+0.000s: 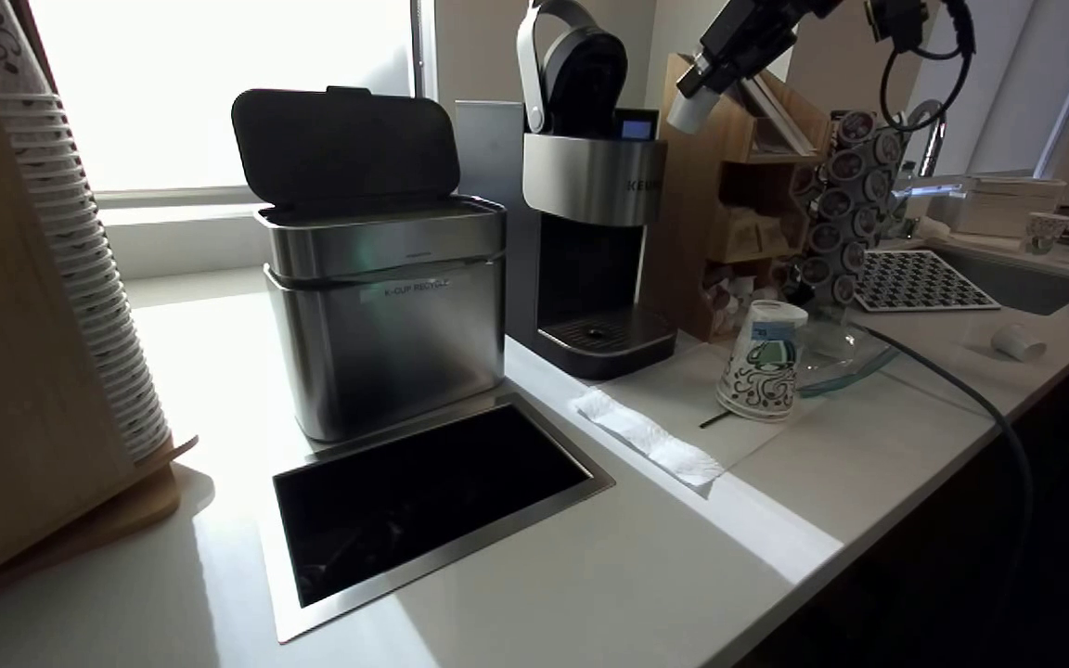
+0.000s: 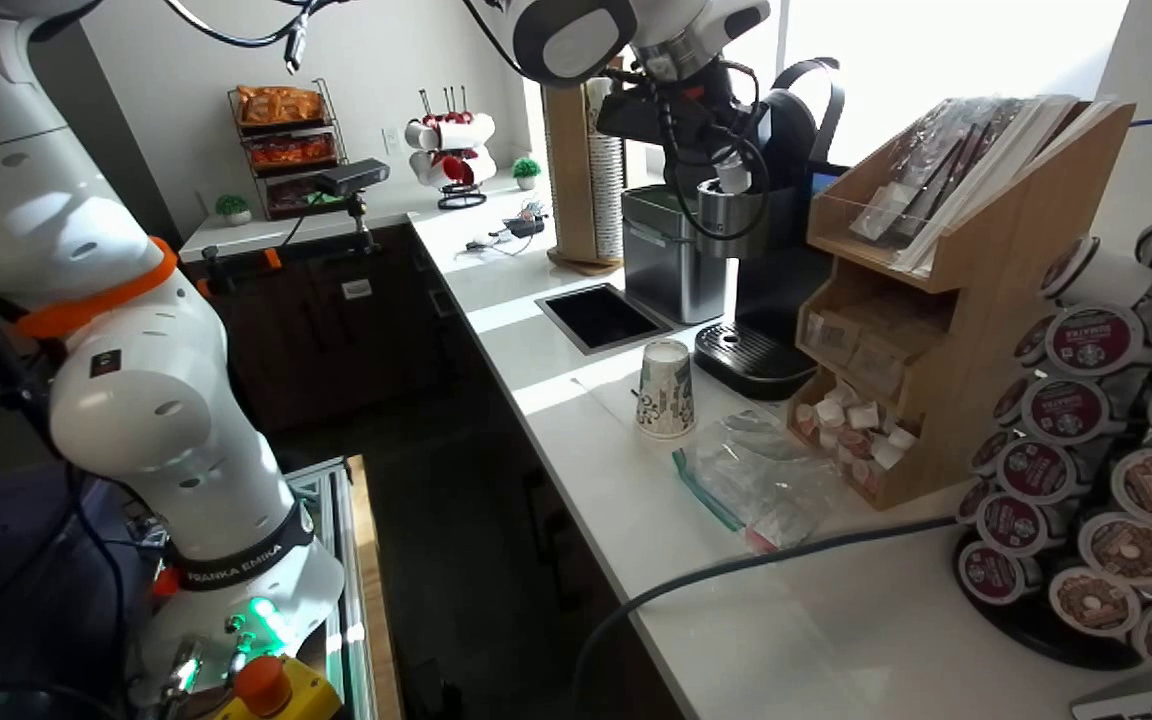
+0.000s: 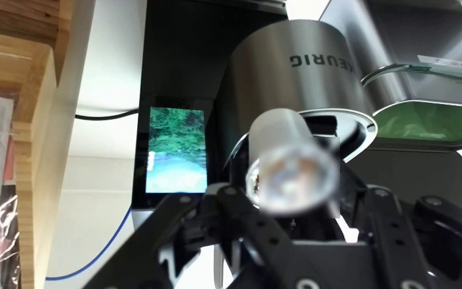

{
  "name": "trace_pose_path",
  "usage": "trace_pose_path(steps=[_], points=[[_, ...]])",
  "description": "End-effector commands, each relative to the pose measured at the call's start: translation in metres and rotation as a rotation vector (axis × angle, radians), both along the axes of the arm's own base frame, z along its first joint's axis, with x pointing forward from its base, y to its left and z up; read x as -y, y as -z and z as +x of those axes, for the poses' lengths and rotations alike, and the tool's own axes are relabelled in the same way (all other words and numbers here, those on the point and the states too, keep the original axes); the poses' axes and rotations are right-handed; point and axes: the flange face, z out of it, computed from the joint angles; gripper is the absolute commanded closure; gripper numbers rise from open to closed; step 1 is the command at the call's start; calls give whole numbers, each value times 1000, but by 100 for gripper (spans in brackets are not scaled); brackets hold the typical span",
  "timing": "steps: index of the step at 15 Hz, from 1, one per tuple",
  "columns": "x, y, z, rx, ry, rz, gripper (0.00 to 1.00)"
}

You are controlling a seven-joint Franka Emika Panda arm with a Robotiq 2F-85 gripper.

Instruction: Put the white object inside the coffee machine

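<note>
Robotiq gripper [image 1: 697, 80]: while clamped on white K-cup [image 1: 693, 111], hold steady.
Keurig brewer [image 1: 595, 181]: centre over pod well [image 3: 351, 130] before lowering.
White K-cup: tilted, level first; release once seated.

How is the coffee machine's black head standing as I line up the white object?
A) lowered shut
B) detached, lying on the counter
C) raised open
C: in both exterior views the black head stands tipped up above the rest of the coffee machine.
</note>
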Motion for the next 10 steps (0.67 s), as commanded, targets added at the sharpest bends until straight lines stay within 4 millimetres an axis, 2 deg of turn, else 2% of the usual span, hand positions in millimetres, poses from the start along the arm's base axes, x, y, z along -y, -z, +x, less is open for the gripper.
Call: trace_pose_path(steps=[1,10], points=[[-10,-1,3,32,-34,17,71],[-27,2,19,45,-73,8,71]])
